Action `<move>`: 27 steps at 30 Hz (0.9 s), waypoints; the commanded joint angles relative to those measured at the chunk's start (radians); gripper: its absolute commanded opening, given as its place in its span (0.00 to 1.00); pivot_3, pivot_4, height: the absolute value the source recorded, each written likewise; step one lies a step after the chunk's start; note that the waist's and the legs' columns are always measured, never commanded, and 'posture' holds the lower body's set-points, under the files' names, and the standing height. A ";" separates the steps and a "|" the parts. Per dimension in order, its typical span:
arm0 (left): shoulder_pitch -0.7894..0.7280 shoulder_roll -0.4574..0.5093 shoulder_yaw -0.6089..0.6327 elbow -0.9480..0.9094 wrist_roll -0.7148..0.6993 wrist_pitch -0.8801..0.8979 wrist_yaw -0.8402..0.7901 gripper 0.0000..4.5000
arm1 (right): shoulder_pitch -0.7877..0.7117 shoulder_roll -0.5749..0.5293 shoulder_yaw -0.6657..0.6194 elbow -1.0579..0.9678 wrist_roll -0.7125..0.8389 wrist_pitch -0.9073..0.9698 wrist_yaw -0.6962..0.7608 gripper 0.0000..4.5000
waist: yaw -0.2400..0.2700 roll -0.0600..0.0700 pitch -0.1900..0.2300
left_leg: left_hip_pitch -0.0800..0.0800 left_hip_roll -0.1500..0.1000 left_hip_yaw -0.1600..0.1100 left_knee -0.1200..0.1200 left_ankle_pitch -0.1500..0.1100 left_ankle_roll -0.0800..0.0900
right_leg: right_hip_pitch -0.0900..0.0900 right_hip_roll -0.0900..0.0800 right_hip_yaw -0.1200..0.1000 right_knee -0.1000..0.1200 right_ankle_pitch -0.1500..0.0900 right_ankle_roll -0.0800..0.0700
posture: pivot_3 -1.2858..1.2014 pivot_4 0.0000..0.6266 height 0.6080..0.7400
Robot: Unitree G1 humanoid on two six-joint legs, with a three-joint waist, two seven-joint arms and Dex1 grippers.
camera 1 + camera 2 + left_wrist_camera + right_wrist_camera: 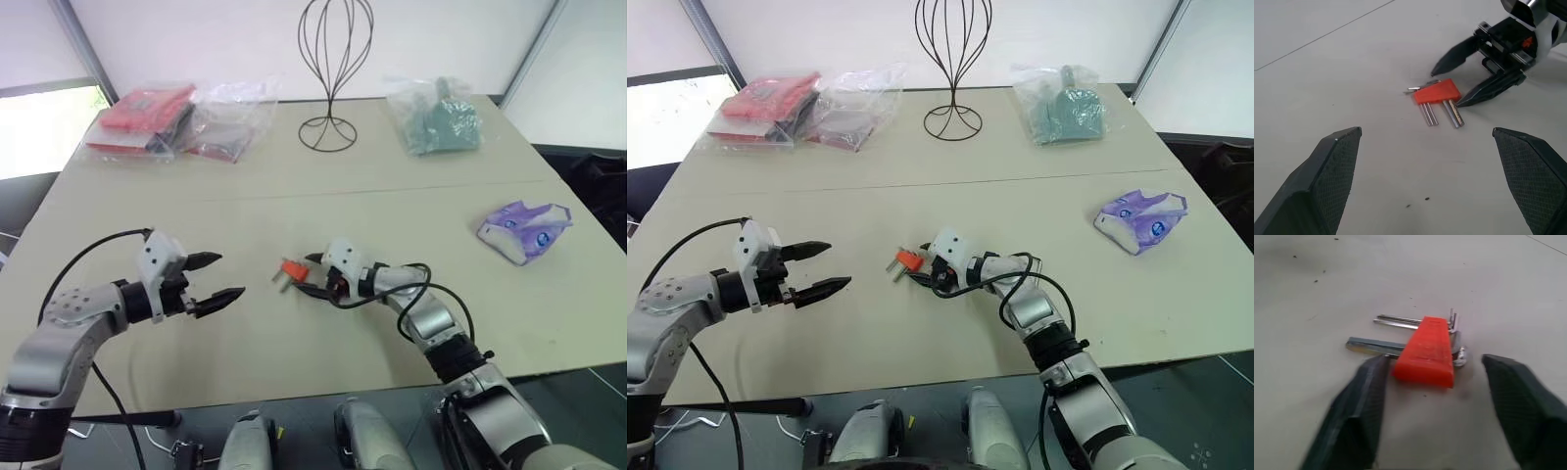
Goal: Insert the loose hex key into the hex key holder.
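The hex key holder (292, 268) lay flat on the desk (294, 343) near the middle of its near half, with grey keys sticking out of it. The right claw (315, 275) straddled the holder, one finger on either side, jaws partly apart and not gripping it. The left claw (221, 279) hung wide and empty towards the near left. Clear bags at the far edge held red packs (147, 110) and a teal item (443, 122). No writing was legible.

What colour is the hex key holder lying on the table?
The hex key holder is orange-red, with grey metal keys sticking out; the right wrist view shows it best.
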 commanded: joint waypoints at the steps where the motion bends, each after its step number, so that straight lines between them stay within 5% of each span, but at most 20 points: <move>1: 0.005 -0.004 0.009 -0.026 0.011 -0.029 0.008 1.00 | -0.004 0.006 0.001 0.000 -0.016 -0.012 -0.004 0.23 | 0.000 0.000 0.000 | 0.000 0.000 0.000 0.000 0.000 0.000 | 0.000 0.000 0.000 0.000 0.000 0.000 | 0.52 0.24 1.00; 13: -0.038 -0.023 -0.003 0.014 0.013 -0.036 -0.003 1.00 | -0.026 -0.050 -0.017 -0.086 -0.071 -0.115 -0.020 0.22 | 0.003 0.000 0.000 | 0.000 0.000 0.000 0.000 0.000 0.000 | 0.000 0.000 0.000 0.000 0.000 0.000 | 0.52 0.24 1.00; 19: -0.219 -0.003 -0.015 0.164 -0.060 0.032 -0.124 1.00 | -0.144 -0.252 -0.046 -0.139 -0.297 -0.589 -0.171 0.22 | -0.001 0.000 0.005 | -0.001 -0.002 0.000 0.001 0.000 0.000 | -0.001 -0.001 0.000 0.000 0.000 0.000 | 0.52 0.24 1.00; 27: -0.562 -0.120 -0.087 0.440 -0.120 0.111 -0.253 1.00 | -0.214 -0.344 -0.055 -0.041 -0.423 -0.827 -0.283 0.22 | 0.002 -0.001 0.005 | -0.002 -0.002 0.000 -0.001 0.000 0.000 | -0.001 0.000 0.000 0.000 0.002 0.004 | 0.52 0.24 1.00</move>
